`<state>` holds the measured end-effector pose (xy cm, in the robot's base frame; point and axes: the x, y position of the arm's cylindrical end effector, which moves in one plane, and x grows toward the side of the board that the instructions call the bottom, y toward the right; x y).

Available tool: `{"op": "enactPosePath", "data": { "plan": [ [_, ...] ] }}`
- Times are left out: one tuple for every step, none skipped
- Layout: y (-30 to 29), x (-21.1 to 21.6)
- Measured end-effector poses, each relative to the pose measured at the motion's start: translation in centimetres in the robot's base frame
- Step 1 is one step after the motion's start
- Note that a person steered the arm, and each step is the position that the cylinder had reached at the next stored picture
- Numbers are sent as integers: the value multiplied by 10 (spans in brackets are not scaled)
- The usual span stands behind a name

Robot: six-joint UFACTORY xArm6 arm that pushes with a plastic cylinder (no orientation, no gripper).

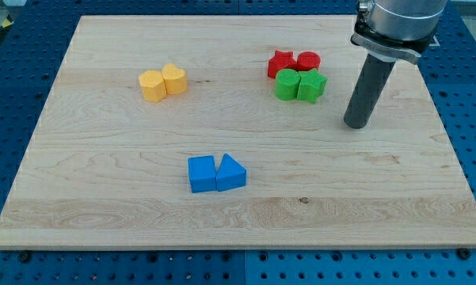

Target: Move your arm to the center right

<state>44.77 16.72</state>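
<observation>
My tip [355,124] rests on the wooden board [103,214] at the view's right, a little above mid-height. It touches no block. To its left lies a tight cluster: a red star [281,62], a red cylinder [308,61], a green cylinder [287,85] and a green star-like block [311,85]. The green star-like block is the nearest, a short gap away from my tip.
A yellow hexagon [151,85] and a yellow heart-like block [174,79] sit together at the upper left. A blue cube [201,174] and a blue triangular block [230,172] sit together below centre. The board's right edge [451,150] is near my tip.
</observation>
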Motion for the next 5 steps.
{"op": "enactPosePath", "data": {
  "plan": [
    [0,0],
    [4,0],
    [23,-1],
    [37,-18],
    [47,-38]
  ]
}}
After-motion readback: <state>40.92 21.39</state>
